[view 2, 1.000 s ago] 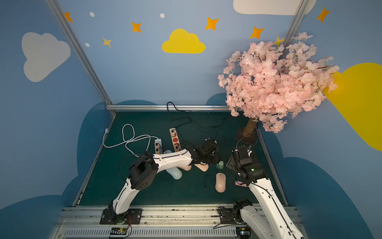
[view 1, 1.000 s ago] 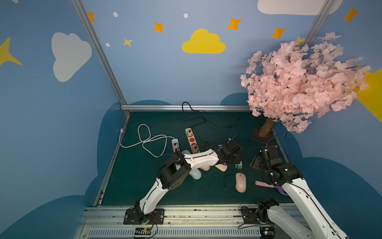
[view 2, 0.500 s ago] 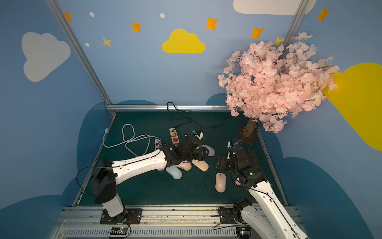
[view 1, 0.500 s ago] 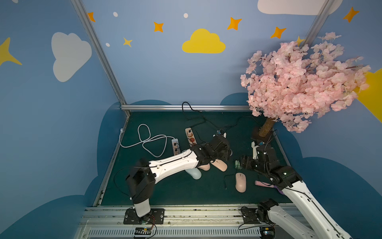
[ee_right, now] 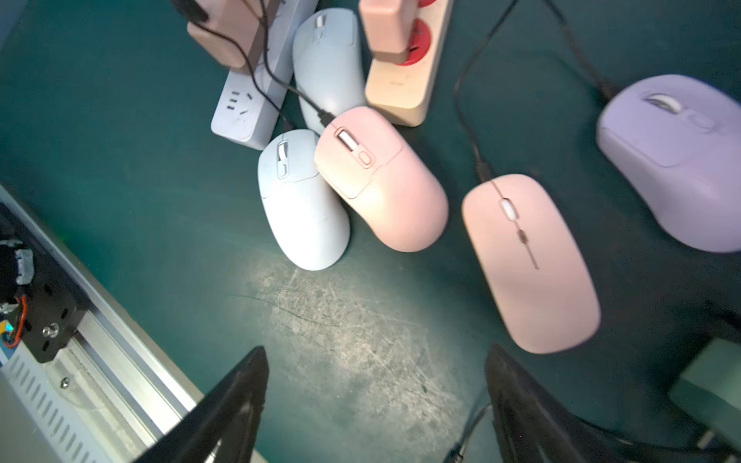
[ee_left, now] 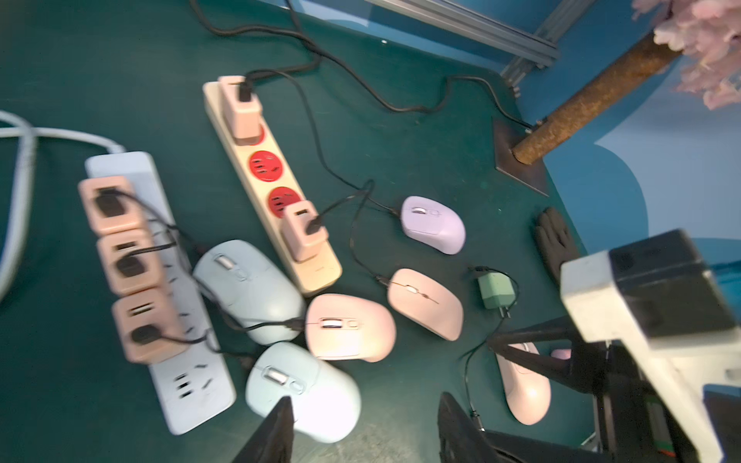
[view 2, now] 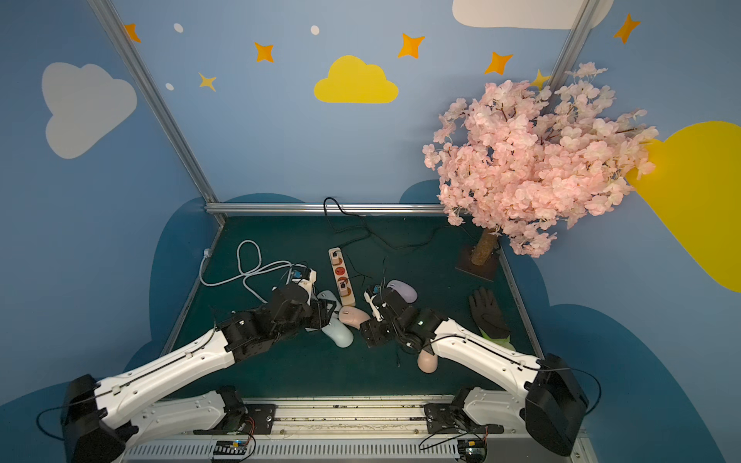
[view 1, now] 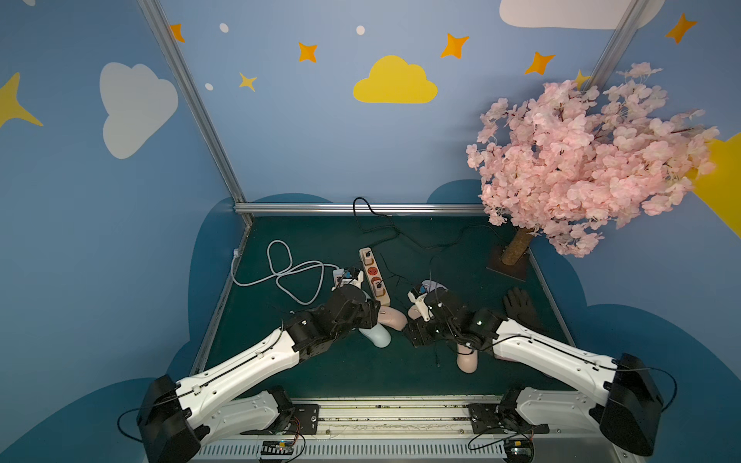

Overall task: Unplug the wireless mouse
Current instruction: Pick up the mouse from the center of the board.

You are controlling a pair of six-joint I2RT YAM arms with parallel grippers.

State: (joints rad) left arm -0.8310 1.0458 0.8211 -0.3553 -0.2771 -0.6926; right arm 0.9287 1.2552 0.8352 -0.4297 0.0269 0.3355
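1. Six mice on the green mat (view 1: pixel 361 377), all grouped about the near (robot-base) end of the cream power strip (ee_left: pixel 272 188).
2. Just off that end: the pink mouse (ee_right: pixel 381 180), black cable plug (ee_right: pixel 324 116) seated in its nose, flank touching the near light blue mouse (ee_right: pixel 300 204), left of the strip's end.
3. Along the strip's left edge: the far light blue mouse (ee_left: pixel 248 288), lodged between it and the white power strip (ee_left: pixel 192 381).
4. Right of the strip's near half: the flat pink mouse (ee_left: pixel 427 302) and, farther from the base, the lilac mouse (ee_left: pixel 435 224), each with a black cable (ee_right: pixel 483 168) at the nose.
5. Well to the near right of the strip: the pale pink mouse (view 1: pixel 467 360), partly under the right arm (view 1: pixel 541 352); a green charger (ee_left: pixel 495 288) loose on the mat just beside the flat pink mouse. Cable connection at the pale pink mouse not discernible.
6. No way of telling the task's own wireless mouse from the other five.
7. Fingers (ee_left: pixel 276 433) of the left gripper (ee_left: pixel 365 397) spread apart, nothing between them; positioned left of the strip's near end, at the tail of the near light blue mouse. No contact with it.
8. Fingers (ee_right: pixel 236 401) of the right gripper (ee_right: pixel 376 348) spread wide, empty; poised over bare mat to the near right of the strip's end, clear of the pink mouse.
9. Far right of the strip: a black glove (view 1: pixel 521 306) flat on the mat.
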